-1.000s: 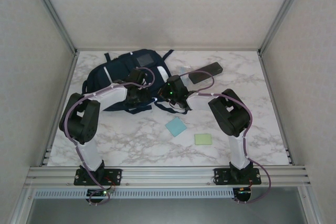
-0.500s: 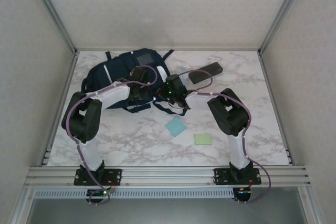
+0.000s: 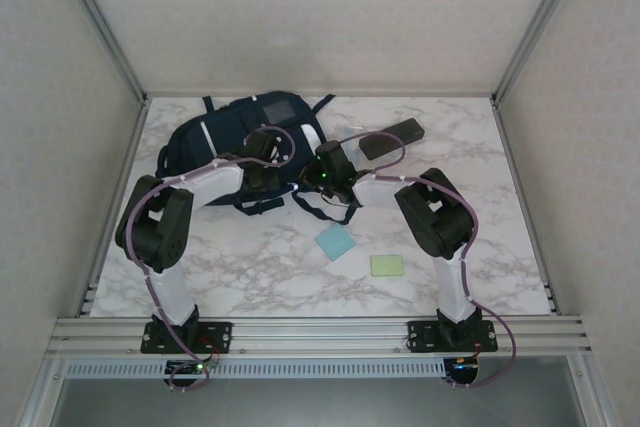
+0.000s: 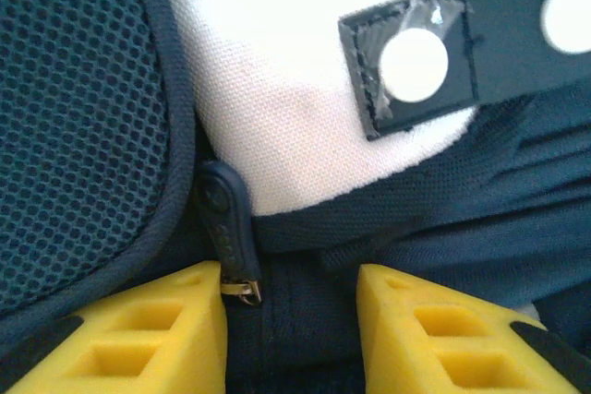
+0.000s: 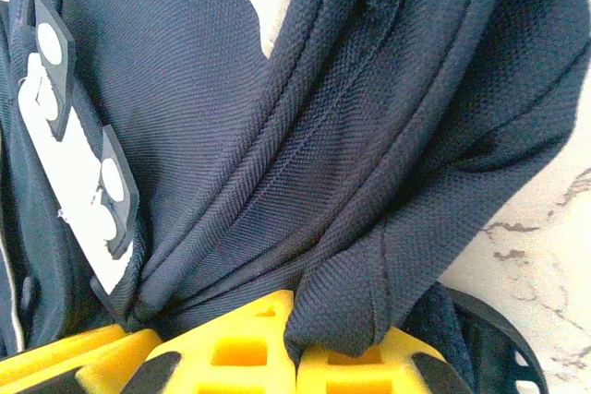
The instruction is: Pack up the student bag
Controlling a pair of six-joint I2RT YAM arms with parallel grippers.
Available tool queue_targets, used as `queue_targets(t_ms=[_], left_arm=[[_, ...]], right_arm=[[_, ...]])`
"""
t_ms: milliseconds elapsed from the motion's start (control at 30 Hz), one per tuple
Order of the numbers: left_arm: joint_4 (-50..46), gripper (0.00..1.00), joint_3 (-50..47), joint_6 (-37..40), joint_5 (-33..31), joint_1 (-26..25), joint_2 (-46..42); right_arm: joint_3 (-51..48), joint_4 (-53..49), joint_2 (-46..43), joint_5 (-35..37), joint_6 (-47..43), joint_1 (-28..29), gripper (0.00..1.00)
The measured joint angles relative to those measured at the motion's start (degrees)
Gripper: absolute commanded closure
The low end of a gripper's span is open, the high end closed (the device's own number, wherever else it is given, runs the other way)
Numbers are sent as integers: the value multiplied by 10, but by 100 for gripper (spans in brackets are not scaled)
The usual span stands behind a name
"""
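Note:
The student bag (image 3: 225, 132), dark navy with a grey square patch, lies at the back left of the table. My left gripper (image 3: 262, 177) hovers at its near edge. In the left wrist view this gripper (image 4: 289, 276) is open, its yellow fingers (image 4: 175, 320) set either side of the zip seam. The dark zip pull (image 4: 224, 217) hangs just beside the left finger, not pinched. The white buckle patch (image 4: 305, 99) sits above. My right gripper (image 3: 305, 187) (image 5: 295, 311) is shut on a fold of the bag's navy fabric (image 5: 369, 292).
A black oblong case (image 3: 391, 137) lies at the back, right of the bag. A light blue square (image 3: 335, 242) and a pale green one (image 3: 386, 265) lie on the marble table (image 3: 480, 247) near the front. Frame posts and walls close in both sides.
The left gripper has crept slightly farther onto the bag's near edge. The bag's near fabric has been drawn up a little. The right gripper has kept its hold.

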Motion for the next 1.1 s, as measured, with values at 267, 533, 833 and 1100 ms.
queue_targets(t_ms=[267, 533, 833, 1100], left_arm=[[30, 49, -34, 79, 59, -18, -73], [44, 44, -28, 96, 47, -30, -93], [29, 44, 12, -10, -63, -11, -59], [14, 41, 14, -111, -68, 33, -15]], right_arm=[[21, -21, 12, -19, -9, 2, 100], [27, -23, 16, -32, -11, 3, 100], [27, -23, 16, -38, -13, 3, 100], [27, -23, 16, -38, -13, 3, 100]])
